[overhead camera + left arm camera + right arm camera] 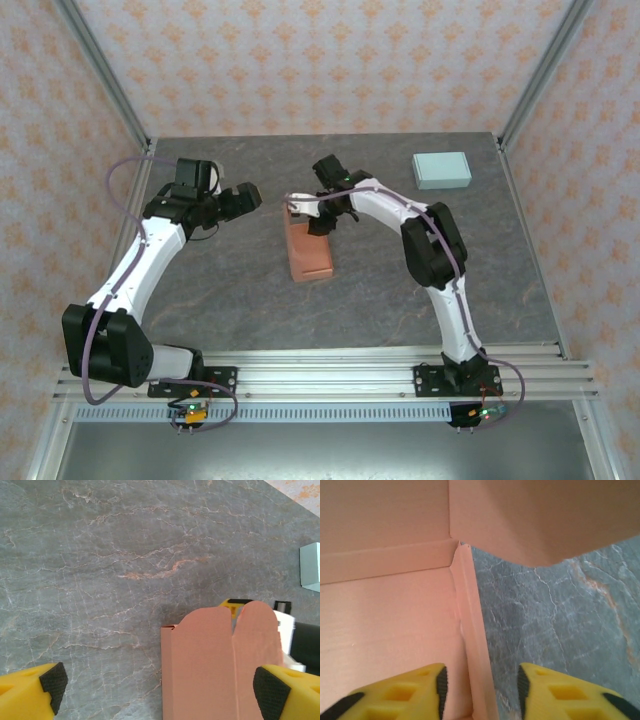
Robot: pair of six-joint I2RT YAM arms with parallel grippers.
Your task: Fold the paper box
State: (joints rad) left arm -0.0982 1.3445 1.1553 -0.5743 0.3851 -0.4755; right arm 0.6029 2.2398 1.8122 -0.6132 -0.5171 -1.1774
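Two grippers: right gripper point(481, 690) straddles a wall of the box point(308, 250), half-spread, not pinching; left gripper point(242, 200) gapes wide beside the box.

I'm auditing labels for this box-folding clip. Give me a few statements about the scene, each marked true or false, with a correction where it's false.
1. The left end effector is open and holds nothing. True.
2. The pink paper box lies in the far right corner of the table. False: it lies near the middle, and the light blue box sits in that corner.
3. The right end effector has one finger on each side of a wall of the paper box. True.
4. The paper box is folded fully shut. False: its rounded flaps stand open, and the right wrist view looks into its inside.
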